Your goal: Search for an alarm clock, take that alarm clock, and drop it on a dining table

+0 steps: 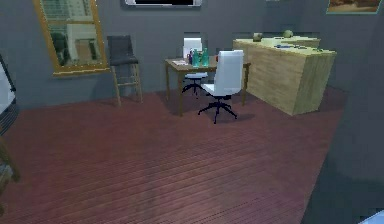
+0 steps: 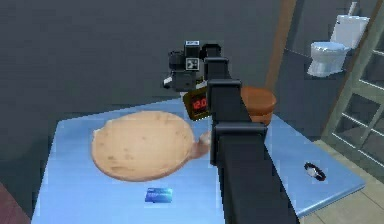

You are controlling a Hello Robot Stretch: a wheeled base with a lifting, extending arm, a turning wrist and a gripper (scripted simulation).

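Observation:
A small dark alarm clock (image 2: 200, 102) with red digits shows just below my gripper (image 2: 176, 77), by the far edge of a light blue table (image 2: 70, 160). The clock sits tight against the dark arm bar (image 2: 240, 150). I cannot tell whether the gripper holds it or it rests on the tabletop. In the forward view, a small wooden dining table (image 1: 180, 68) stands across the room with bottles on it and two white office chairs (image 1: 224, 82) beside it.
On the blue table lie a large round tan thing with a short handle-like end, a brown bowl (image 2: 257, 100), a small blue card (image 2: 158, 194) and a dark object (image 2: 316, 171). A toilet (image 2: 325, 55) shows through a doorway. A wooden counter (image 1: 292, 72), a tall stool (image 1: 124, 62) and a framed mirror (image 1: 70, 35) line the far wall; red plank floor (image 1: 170, 160) lies between.

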